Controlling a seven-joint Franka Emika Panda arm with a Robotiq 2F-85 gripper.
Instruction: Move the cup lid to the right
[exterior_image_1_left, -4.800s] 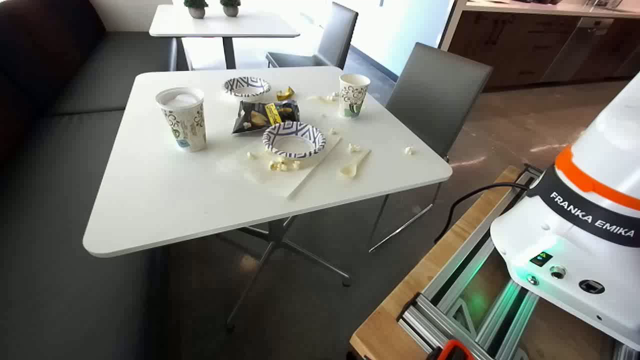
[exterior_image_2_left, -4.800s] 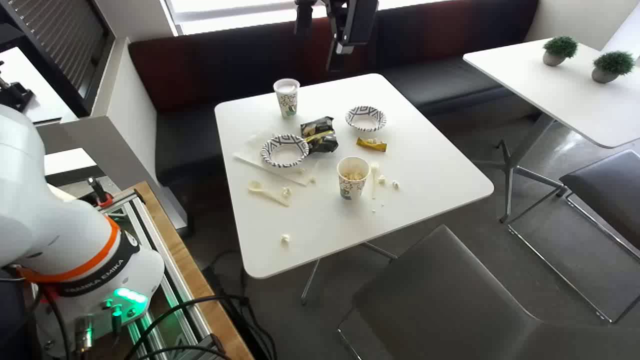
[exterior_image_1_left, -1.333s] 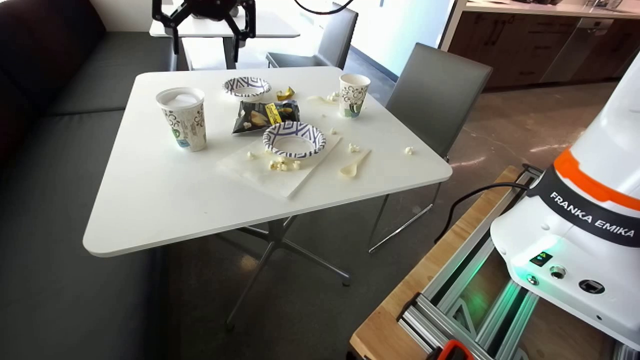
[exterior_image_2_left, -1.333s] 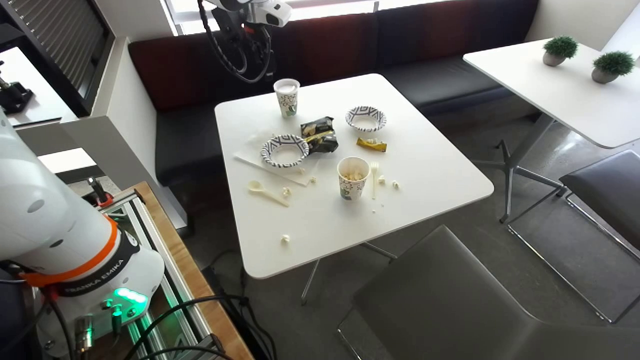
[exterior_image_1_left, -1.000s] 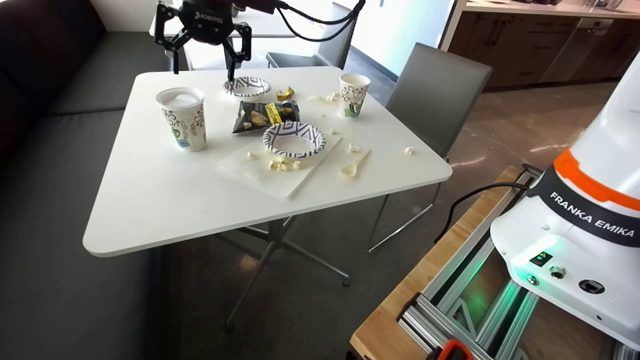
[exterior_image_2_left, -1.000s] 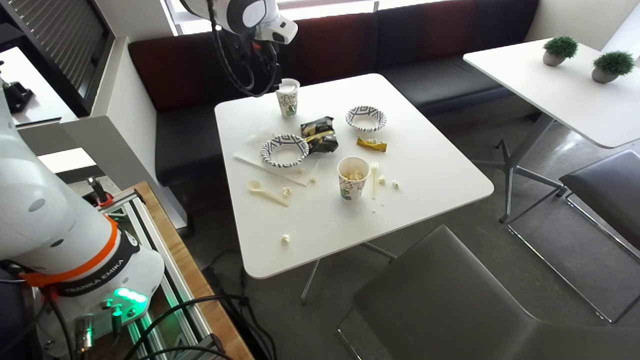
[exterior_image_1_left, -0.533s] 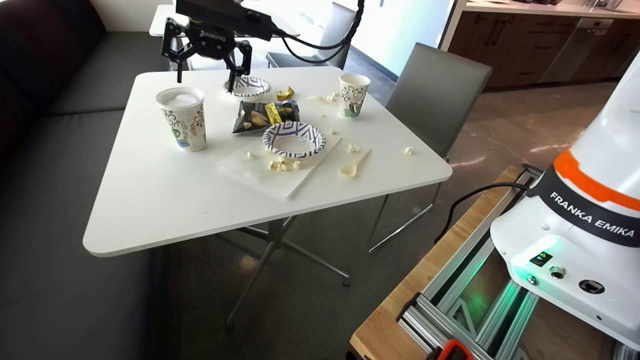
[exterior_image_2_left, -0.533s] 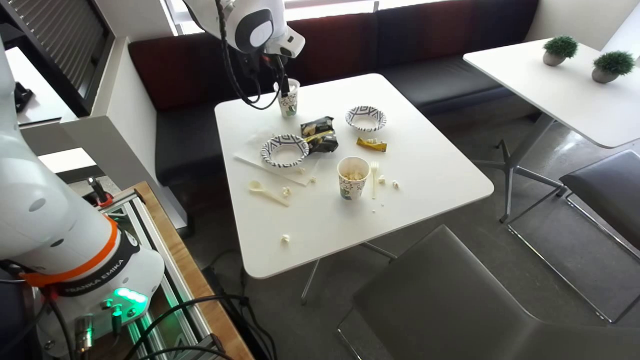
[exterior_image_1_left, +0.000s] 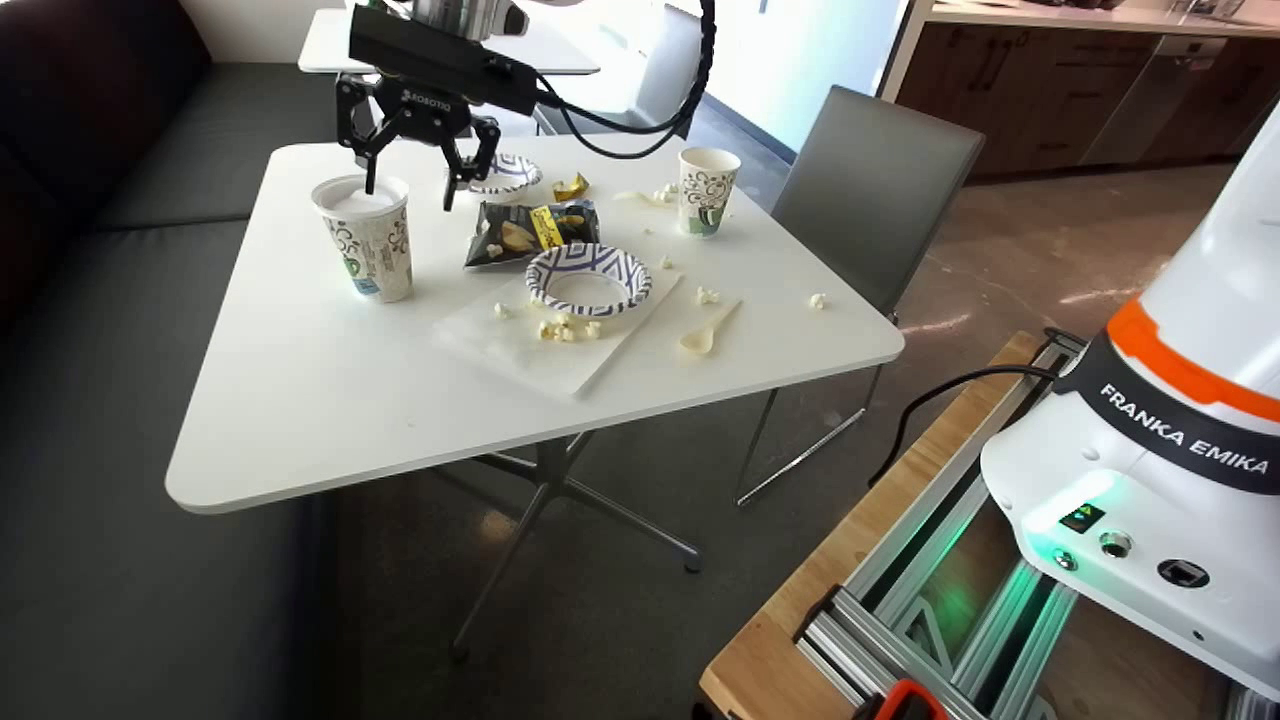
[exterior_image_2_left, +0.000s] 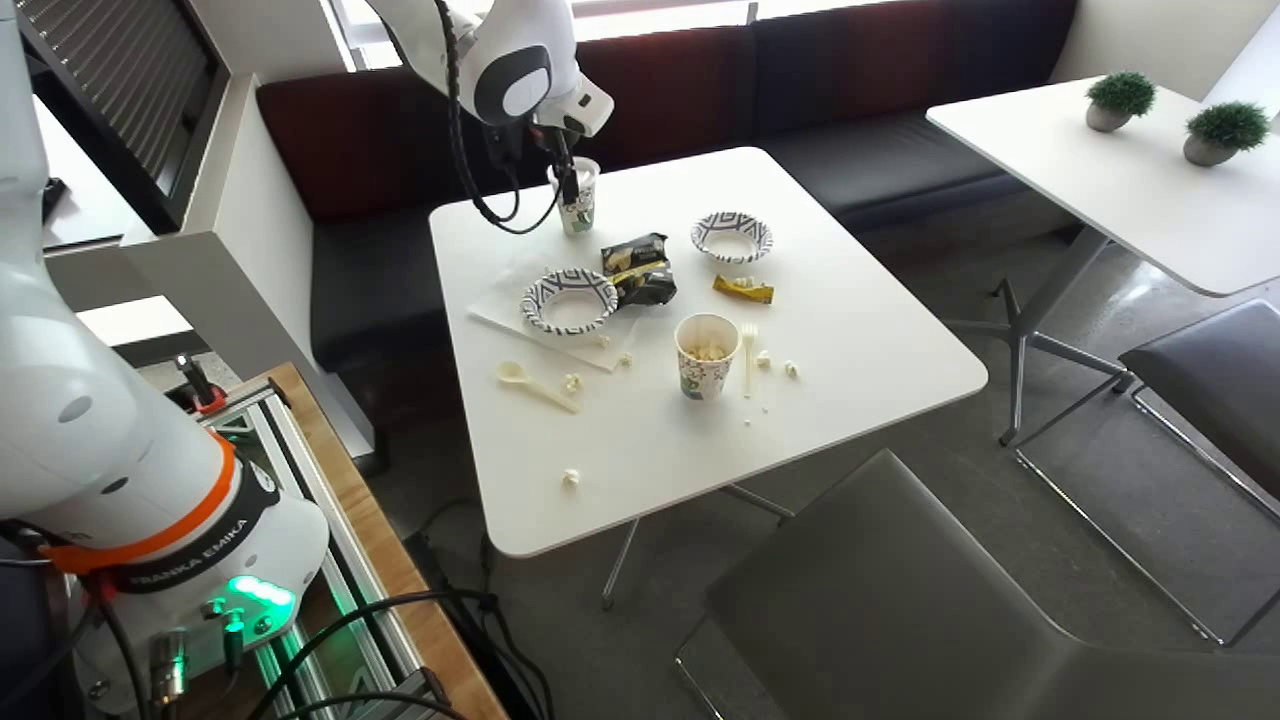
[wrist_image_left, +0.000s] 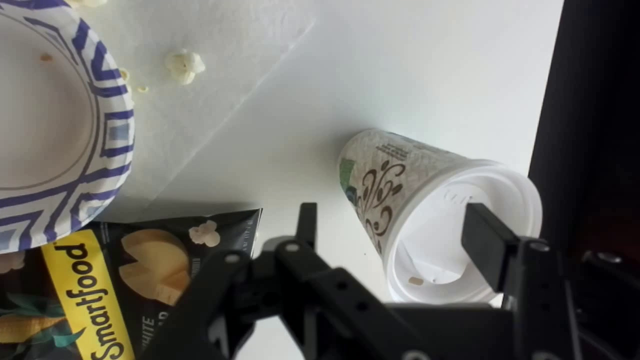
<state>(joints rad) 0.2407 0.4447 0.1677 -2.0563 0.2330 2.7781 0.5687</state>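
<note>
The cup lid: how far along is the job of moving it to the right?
Done: no part of the move shows; the cup lid sits at the top of its cup. In hand: lining up, it seems; the gripper hangs open, one finger over the lid in the wrist view. Left, most likely: closing on it, carrying it right, releasing it.

White cup lid (wrist_image_left: 434, 234), brown-swirled pale cup (wrist_image_left: 392, 187), black tool (exterior_image_1_left: 409, 198), white bowl (wrist_image_left: 117, 132) (blue-striped, all angles).
</note>
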